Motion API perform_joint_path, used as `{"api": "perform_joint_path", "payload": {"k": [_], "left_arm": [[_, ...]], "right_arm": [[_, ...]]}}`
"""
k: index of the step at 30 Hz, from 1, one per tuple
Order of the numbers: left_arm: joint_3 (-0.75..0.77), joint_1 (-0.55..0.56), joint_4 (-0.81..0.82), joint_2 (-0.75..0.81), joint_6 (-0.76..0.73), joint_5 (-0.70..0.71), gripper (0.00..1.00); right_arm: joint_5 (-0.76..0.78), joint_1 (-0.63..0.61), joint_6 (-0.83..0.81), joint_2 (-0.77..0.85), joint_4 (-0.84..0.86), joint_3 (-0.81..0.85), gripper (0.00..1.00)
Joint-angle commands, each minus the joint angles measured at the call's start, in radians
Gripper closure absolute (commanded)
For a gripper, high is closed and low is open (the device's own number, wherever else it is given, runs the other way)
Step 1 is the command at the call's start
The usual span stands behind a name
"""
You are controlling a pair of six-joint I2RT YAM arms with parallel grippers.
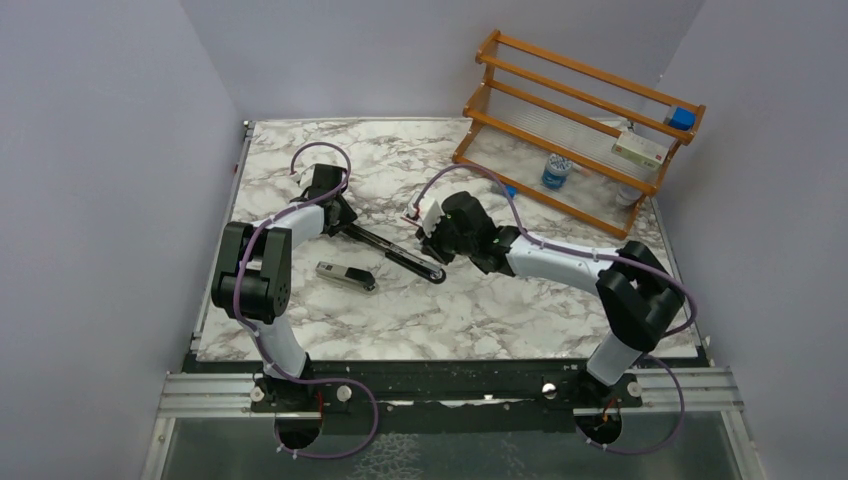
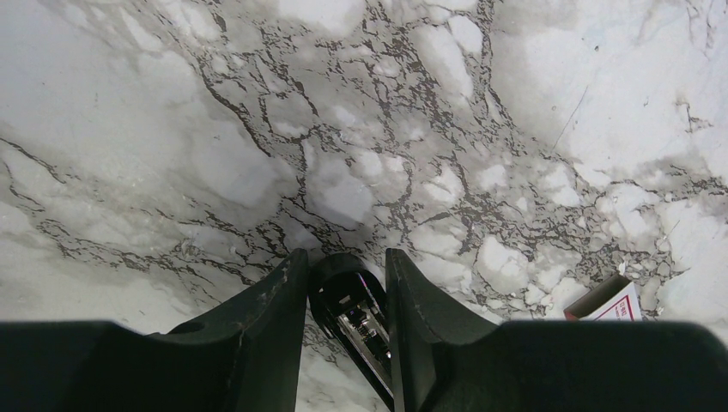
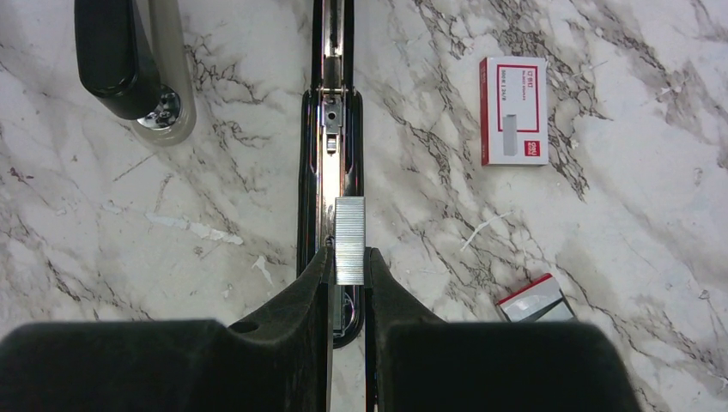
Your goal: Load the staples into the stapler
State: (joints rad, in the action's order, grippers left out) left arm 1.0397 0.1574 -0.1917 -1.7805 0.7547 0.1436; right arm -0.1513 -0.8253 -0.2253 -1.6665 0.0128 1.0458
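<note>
Marble tabletop [image 1: 400, 310]. Black stapler [image 1: 400, 255], opened flat, mid-tabletop. Left fingers [image 2: 283, 300] grip its end. Right fingers [image 3: 313, 283] pinch the staple strip [image 3: 349, 240] over the stapler's channel. Staples box [image 3: 513, 112] lies nearby.

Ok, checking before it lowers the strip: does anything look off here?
The staple strip in the right gripper sits slightly to one side of the open channel of the stapler, not centred over it. Nothing else stands out.
</note>
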Motion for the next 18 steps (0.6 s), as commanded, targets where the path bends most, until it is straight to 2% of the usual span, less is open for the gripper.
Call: {"api": "perform_joint_path", "payload": {"k": [1,18], "left_arm": [[0.007,0.008,-0.061,-0.018,-0.012,0.020,0.65],[0.017,0.008,-0.071,-0.023,-0.014,0.028,0.65]], "right_arm": [[-0.033,0.003,0.015,-0.040,-0.031,0.056,0.99],[-0.034,0.003,0.071,-0.126,-0.123,0.139,0.99]]}}
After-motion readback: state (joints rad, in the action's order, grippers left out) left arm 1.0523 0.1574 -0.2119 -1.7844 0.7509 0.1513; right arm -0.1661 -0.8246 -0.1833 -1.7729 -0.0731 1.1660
